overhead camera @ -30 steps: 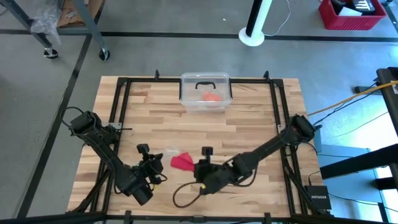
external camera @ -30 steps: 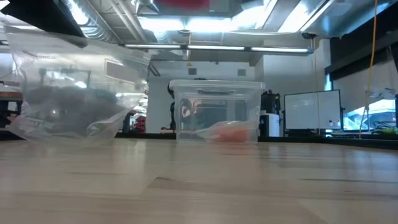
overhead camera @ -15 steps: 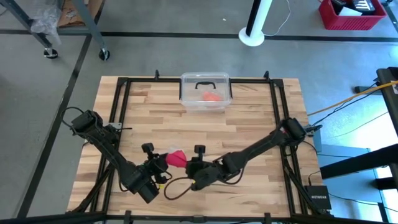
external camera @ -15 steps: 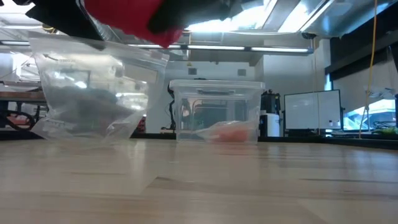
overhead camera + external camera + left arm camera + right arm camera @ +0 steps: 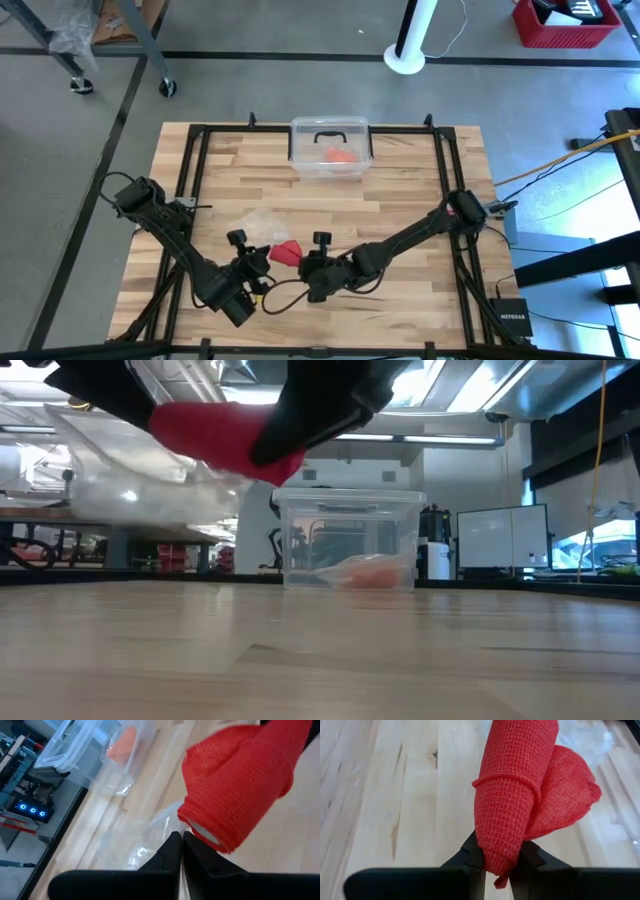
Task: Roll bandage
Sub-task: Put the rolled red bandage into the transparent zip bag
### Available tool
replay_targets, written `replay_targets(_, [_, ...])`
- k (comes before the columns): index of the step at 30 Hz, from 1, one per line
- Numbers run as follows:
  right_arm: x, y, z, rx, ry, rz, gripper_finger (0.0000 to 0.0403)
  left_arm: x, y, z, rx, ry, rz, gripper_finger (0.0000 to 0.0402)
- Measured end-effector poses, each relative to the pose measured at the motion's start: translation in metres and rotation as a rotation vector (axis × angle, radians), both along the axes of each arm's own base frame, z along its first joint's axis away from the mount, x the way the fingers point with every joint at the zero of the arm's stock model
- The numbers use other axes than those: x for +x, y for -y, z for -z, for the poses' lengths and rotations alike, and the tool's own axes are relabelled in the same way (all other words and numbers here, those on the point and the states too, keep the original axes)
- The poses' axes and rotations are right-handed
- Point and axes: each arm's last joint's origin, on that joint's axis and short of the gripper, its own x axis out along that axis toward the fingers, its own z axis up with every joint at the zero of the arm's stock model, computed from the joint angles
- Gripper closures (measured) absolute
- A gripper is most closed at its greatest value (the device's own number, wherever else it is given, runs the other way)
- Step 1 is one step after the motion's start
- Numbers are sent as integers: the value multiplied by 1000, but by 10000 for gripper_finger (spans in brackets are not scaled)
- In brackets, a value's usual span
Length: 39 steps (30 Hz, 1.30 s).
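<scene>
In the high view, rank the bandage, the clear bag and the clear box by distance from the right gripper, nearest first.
1. Bandage: held in the right gripper, near the table's front, between the two arms.
2. Clear bag: just beyond the bandage, toward the left arm's side.
3. Clear box: at the table's far edge, centre.

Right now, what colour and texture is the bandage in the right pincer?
Bright red, with a fine woven grid texture; the bandage shows best in the right wrist view.

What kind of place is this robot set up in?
Probably a robotics lab or workshop: a taped concrete floor around the wooden table, exposed ceiling ducts, and a whiteboard behind.
</scene>
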Motion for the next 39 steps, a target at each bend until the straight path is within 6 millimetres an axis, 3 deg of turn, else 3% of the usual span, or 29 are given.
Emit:
replay_targets(9, [5,4,12,50,-16,31,348,7,-3,-1,-22,88,-39,399])
replay_targets(16, [10,1,9,107,38,21,348,13,-8,-1,-35,109,-69,399])
replay_targets(24, [12,18,15,148,10,168,348,21,4,-2,-53,132,18,399])
replay_targets(39, [19,16,-6,174,147,259,348,37,18,-9,-149,262,75,399])
